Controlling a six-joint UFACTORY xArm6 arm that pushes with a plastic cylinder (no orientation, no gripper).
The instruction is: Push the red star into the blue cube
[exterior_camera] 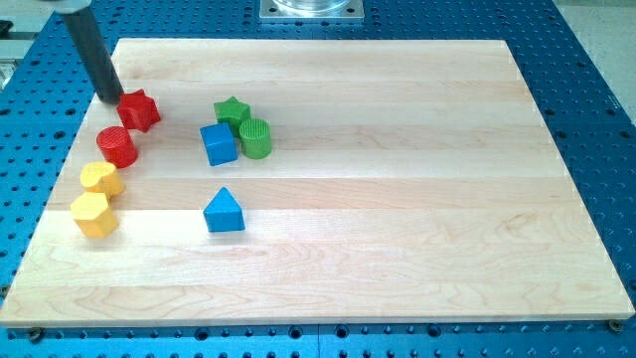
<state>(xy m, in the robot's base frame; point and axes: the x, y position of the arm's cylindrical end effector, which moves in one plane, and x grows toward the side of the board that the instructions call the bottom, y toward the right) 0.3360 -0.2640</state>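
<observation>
The red star (140, 109) lies near the board's upper left. The blue cube (219, 143) sits to its right and a little lower, with a gap between them. My tip (111, 99) is at the red star's left edge, touching or almost touching it. The rod rises from there toward the view's top left.
A green star (232, 109) and a green cylinder (255, 137) crowd the blue cube's top and right sides. A red cylinder (117, 147), a yellow block (100, 178) and a yellow hexagonal block (93, 214) line the left edge. A blue triangle (224, 211) lies below the cube.
</observation>
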